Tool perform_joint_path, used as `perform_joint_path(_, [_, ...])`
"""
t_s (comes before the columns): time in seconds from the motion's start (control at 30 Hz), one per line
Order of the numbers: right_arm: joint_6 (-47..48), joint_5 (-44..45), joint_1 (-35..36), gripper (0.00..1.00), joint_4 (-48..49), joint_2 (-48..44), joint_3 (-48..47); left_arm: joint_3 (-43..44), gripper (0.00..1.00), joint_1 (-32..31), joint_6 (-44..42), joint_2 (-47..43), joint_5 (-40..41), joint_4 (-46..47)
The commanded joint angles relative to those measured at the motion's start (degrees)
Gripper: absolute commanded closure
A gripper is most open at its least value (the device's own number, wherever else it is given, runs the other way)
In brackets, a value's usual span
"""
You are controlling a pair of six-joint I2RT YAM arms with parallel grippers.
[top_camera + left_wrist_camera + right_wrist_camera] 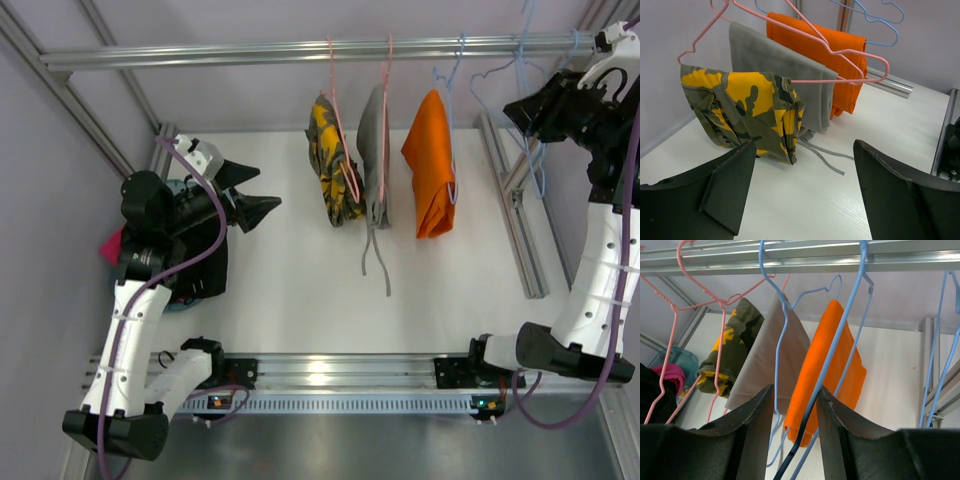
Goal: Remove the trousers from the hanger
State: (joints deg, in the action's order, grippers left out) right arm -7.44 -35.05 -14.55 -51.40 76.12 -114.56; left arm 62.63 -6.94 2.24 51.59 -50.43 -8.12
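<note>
- Hanging from rail (300,48): camo trousers (332,165), grey trousers (373,160), orange trousers (430,165).
- Magenta trousers (108,245) and black trousers (210,270) are seen beneath left arm.
- Left gripper (268,190) is spread wide, empty.
- Right gripper (796,387) is part-closed loosely around blue hanger (835,345).

Pink trousers (108,246) and black trousers (205,272): mostly hidden beneath the left arm (150,300), behind the left gripper (268,188).
Blue hanger (837,332): the lower wire passes out of sight between the fingers of the right gripper (796,390); contact there cannot be determined.
Teal bin (679,358), left of those fingers: largely obscured.
</note>
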Motion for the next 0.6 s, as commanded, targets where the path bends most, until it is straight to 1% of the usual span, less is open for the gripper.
perform_joint_path(0.0, [1.55,-1.60,-1.01,1.00,6.39,1.40,-1.11,-0.23,0.15,-0.27,0.22,-0.97,0.25,3.02])
perform_joint_path(0.17, [2.78,-1.78,-0.92,1.00,5.78,0.27,3.63,-0.75,0.15,-0.27,0.04,-1.58,0.69,3.02])
perform_joint_path(0.3, [4.54,-1.34,-1.27,1.00,6.22,-5.17,9.00,-1.20,0.15,-0.27,0.13,-1.85,0.78,3.11])
perform_joint_path(0.47, [5.60,0.15,-2.76,1.00,3.41,-9.67,14.71,-1.02,0.15,-0.27,0.83,-1.23,0.43,3.02])
perform_joint_path(0.57, [6.04,-0.99,-4.35,1.00,2.36,-12.21,17.96,-0.93,0.15,-0.27,0.92,-1.06,0.43,3.02])
